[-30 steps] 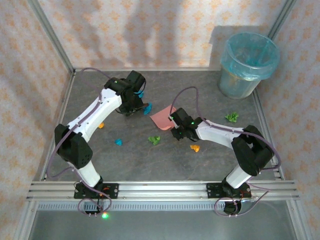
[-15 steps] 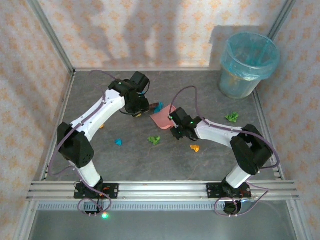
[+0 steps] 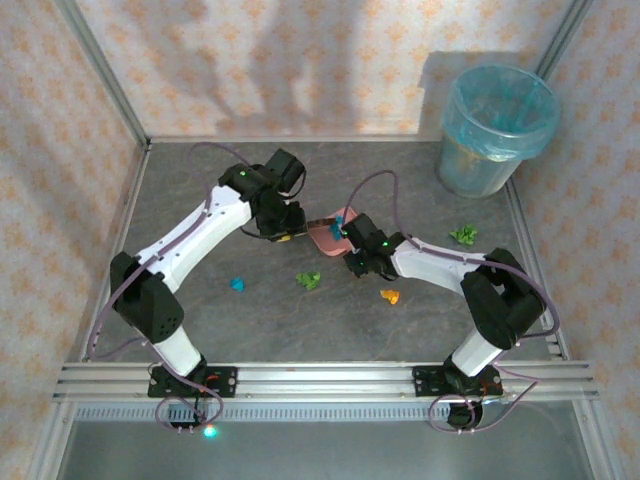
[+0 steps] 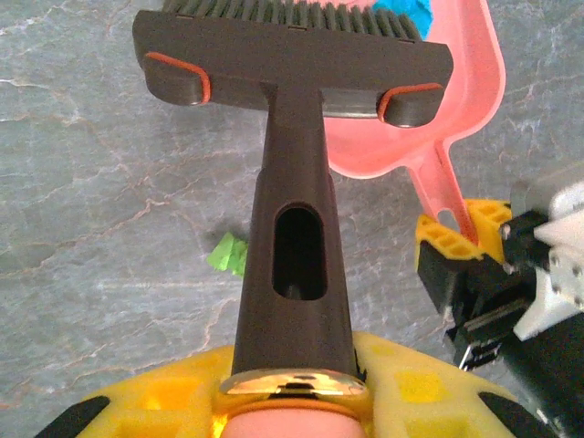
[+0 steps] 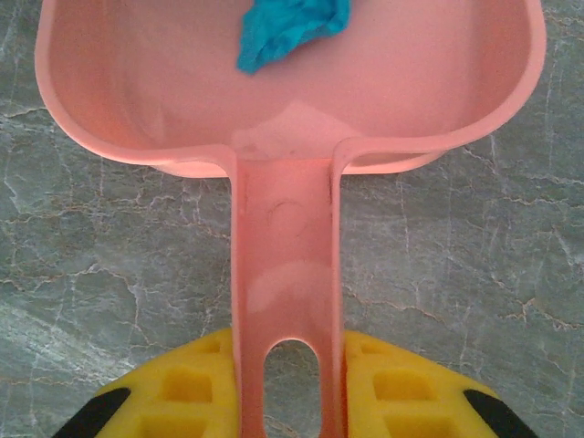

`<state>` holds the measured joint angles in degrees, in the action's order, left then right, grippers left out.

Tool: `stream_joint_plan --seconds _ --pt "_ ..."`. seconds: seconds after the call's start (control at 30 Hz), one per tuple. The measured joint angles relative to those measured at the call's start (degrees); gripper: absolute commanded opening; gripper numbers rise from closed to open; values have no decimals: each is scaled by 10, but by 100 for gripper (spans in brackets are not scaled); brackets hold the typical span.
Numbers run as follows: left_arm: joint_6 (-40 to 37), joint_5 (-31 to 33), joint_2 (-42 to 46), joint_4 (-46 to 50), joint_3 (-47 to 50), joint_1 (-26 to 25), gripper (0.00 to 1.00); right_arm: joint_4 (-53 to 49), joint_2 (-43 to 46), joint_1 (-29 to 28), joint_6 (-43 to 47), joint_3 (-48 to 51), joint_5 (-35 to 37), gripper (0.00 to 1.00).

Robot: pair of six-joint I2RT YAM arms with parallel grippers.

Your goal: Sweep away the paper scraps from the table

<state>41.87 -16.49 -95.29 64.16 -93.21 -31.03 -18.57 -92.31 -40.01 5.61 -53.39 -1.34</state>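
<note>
My left gripper point(image 3: 283, 217) point(image 4: 292, 388) is shut on the handle of a dark brown hand brush point(image 4: 290, 173), whose bristles rest at the mouth of the pink dustpan point(image 3: 326, 234) point(image 4: 452, 100). My right gripper point(image 3: 355, 252) point(image 5: 287, 388) is shut on the dustpan's handle point(image 5: 285, 265). A blue paper scrap point(image 5: 290, 29) point(image 3: 340, 217) lies inside the pan. On the table point(image 3: 420, 330) lie more scraps: blue point(image 3: 237, 284), green point(image 3: 309, 280) point(image 4: 228, 254), orange point(image 3: 390, 296) and green point(image 3: 463, 235).
A bin lined with a blue bag point(image 3: 497, 128) stands at the far right corner. Aluminium rails point(image 3: 330, 378) edge the table, with patterned walls close behind and at both sides.
My left arm swung the brush to the right, up to the dustpan's mouth, and the blue scrap that lay in front of it now sits inside the pan. The right arm barely moved.
</note>
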Motion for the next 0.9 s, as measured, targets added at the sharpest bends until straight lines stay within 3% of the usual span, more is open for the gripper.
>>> stream_joint_plan --seconds 0.57,0.9 --pt "-15 50 34 56 -41 6 0 2 0 1 -4 0 5 0" --pt "-12 152 7 61 -195 77 0 3 0 1 -4 0 5 0"
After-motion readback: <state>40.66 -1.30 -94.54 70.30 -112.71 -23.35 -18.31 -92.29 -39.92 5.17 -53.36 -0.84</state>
